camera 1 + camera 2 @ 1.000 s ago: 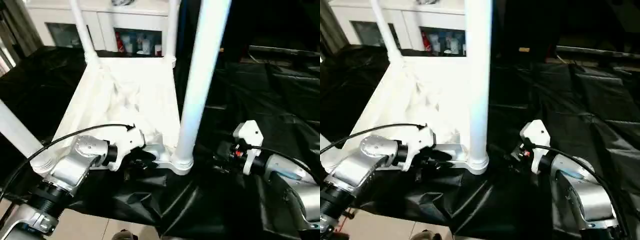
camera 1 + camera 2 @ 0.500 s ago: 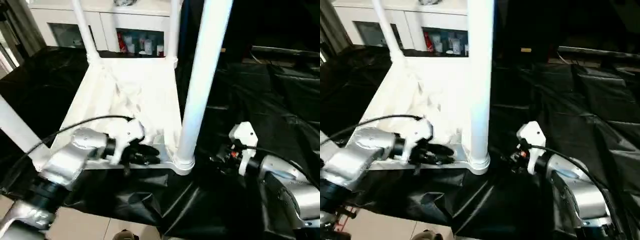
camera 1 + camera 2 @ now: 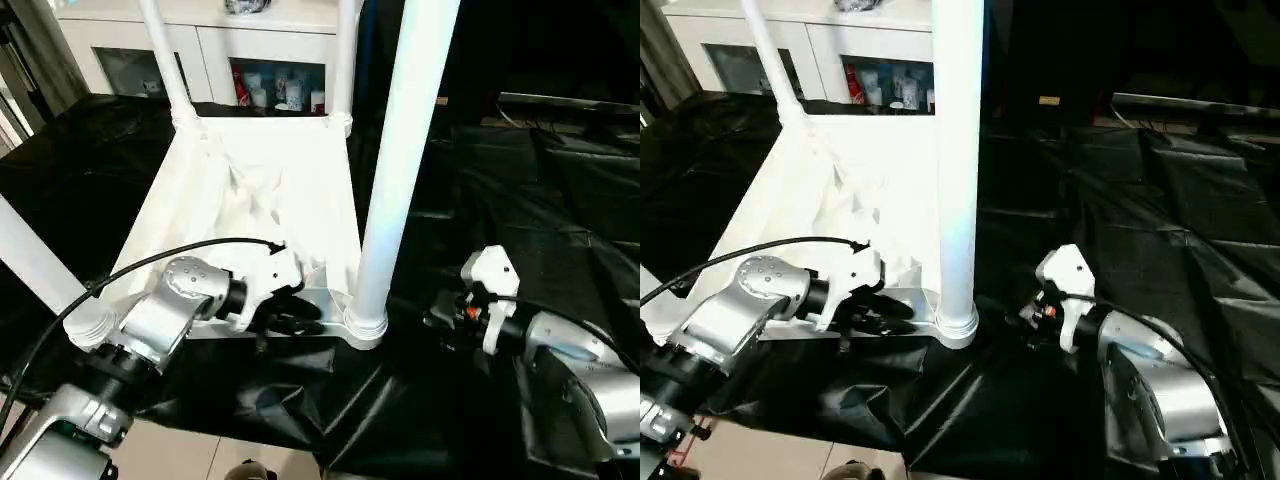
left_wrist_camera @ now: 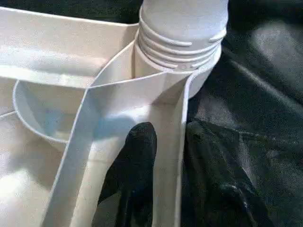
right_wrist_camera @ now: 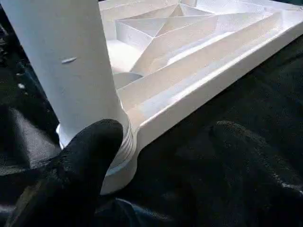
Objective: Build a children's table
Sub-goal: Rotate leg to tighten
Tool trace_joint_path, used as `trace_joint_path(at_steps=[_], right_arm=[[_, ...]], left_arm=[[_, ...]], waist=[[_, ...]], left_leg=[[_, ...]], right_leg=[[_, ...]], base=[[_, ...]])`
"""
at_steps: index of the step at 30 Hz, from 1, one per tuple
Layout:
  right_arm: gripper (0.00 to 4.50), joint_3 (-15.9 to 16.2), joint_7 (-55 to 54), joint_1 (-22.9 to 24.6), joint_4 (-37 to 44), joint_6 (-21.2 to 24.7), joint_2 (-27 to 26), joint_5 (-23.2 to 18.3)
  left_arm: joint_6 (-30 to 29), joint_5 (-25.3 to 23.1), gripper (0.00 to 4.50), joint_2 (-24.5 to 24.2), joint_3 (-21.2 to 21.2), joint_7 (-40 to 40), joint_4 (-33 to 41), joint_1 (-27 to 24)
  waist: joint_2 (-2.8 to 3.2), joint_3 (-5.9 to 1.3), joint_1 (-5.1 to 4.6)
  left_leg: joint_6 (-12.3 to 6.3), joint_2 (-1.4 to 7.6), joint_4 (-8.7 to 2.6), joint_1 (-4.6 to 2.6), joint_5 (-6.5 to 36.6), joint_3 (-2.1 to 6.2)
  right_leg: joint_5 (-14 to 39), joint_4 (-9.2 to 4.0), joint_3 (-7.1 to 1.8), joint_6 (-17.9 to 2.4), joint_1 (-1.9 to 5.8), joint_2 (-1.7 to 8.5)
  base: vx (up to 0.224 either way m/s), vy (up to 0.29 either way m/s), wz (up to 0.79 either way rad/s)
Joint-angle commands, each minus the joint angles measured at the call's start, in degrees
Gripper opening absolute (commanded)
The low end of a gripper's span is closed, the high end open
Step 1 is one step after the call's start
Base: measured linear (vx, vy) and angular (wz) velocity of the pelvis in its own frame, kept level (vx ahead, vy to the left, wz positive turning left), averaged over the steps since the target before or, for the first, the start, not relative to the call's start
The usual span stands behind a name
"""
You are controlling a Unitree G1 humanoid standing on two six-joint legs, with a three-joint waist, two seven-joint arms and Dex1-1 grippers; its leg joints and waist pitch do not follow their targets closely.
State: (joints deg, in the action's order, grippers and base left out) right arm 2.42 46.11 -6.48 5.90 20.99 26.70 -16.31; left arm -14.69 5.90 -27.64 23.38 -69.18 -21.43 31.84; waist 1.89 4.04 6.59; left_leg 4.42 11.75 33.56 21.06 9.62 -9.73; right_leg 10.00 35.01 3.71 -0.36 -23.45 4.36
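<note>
Over the last second I've slid my left gripper (image 4: 163,165) along the upturned tabletop (image 3: 255,190) rim toward the near-right leg (image 3: 400,170), still pinching the rim (four legs socketed), right gripper (image 5: 156,161) unchanged, spread open beside that leg's base.

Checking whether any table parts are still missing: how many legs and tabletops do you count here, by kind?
Legs standing in the corner sockets: 4 (near right, near left, far left, far right)
Tabletop, upside down: 1
Total: 5 parts
</note>
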Motion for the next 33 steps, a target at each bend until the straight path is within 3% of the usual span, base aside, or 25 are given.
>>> trace_joint_path(at_steps=[1,4,9,13,19,25,30,32,33], right_arm=[[3.71,0.2,-0.3,-0.1,0.4,-0.1,0.2,-0.2],[3.71,0.3,-0.5,0.1,0.7,0.0,-0.1,-0.3],[3.71,0.3,-0.3,0.9,1.2,0.0,-0.2,-0.6],[3.71,0.5,0.3,1.1,1.2,0.1,0.0,-0.8],[3.71,0.7,0.6,0.7,1.0,0.0,0.1,-1.0],[3.71,0.9,0.8,0.4,0.3,-0.4,-0.2,-0.7],[3.71,0.9,1.1,0.0,-0.3,-0.6,-0.3,-0.7],[4.05,0.8,1.1,-0.4,-0.5,0.0,-1.0,-1.6],[4.05,0.8,1.2,-0.4,-0.5,0.2,-1.0,-1.7]], left_arm=[[1.4,-1.0,1.15,0.0,-0.5,0.1,-1.8,1.1],[2.2,-1.4,1.15,0.0,-0.4,0.2,-3.0,1.3],[3.7,-1.2,1.15,0.6,-0.6,-1.2,-6.1,2.3],[4.5,-2.3,1.15,0.5,0.1,-1.6,-8.2,3.1],[5.6,-2.5,0.45,0.9,-0.6,-1.6,-10.3,3.9],[5.3,-2.0,0.05,1.5,-1.1,-2.8,-11.5,4.2],[3.5,0.4,0.05,2.5,-3.1,-1.3,-8.4,2.8],[0.1,3.6,0.0,3.2,-5.2,0.5,-2.1,-0.3],[0.0,3.7,0.0,3.2,-5.3,0.7,-1.7,-0.6]], waist=[[-0.04,-4.06,0.28],[0.24,-4.1,0.3],[-0.07,-4.22,0.34],[0.04,-4.32,0.48],[0.24,-4.2,0.67],[-0.05,-4.27,0.64],[-0.17,-4.53,0.65],[-0.66,-4.57,0.4],[-0.53,-4.67,0.41]], left_leg=[[-0.13,0.82,-4.0,-0.34,15.2,0.29],[0.01,0.8,-4.0,-0.42,15.9,0.37],[-0.05,0.8,-3.96,-0.47,15.9,0.3],[-0.12,0.88,-3.93,-0.42,15.4,0.37],[0.03,0.86,-4.01,-0.45,16.3,0.44],[0.04,0.86,-4.05,-0.43,16.3,0.47],[-0.13,0.99,-3.88,-0.25,14.9,0.47],[-0.88,1.06,-3.77,-0.12,13.3,0.33],[-1.0,1.07,-3.66,-0.12,12.9,0.35]], right_leg=[[17.7,-4.82,-2.34,-9.4,3.06,3.35],[18.6,-4.89,-2.32,-9.1,3.06,3.39],[17.9,-4.94,-2.33,-9.4,3.11,3.38],[16.7,-4.71,-2.37,-9.7,3.18,3.46],[19.4,-4.97,-2.27,-9.3,3.16,3.61],[21.5,-5.17,-2.22,-8.4,3.12,3.65],[17.2,-4.56,-2.29,-10.0,3.35,3.7],[14.5,-4.25,-2.27,-11.2,3.36,3.65],[14.1,-4.06,-2.25,-11.3,3.44,3.75]], base=[[0.0,0.0,0.0],[0.0,0.0,0.0],[0.0,0.0,0.0],[0.0,0.0,0.0],[0.0,0.0,0.0],[0.0,0.0,0.0],[0.0,0.0,0.0],[0.0,0.0,0.0],[0.0,0.0,0.0]])
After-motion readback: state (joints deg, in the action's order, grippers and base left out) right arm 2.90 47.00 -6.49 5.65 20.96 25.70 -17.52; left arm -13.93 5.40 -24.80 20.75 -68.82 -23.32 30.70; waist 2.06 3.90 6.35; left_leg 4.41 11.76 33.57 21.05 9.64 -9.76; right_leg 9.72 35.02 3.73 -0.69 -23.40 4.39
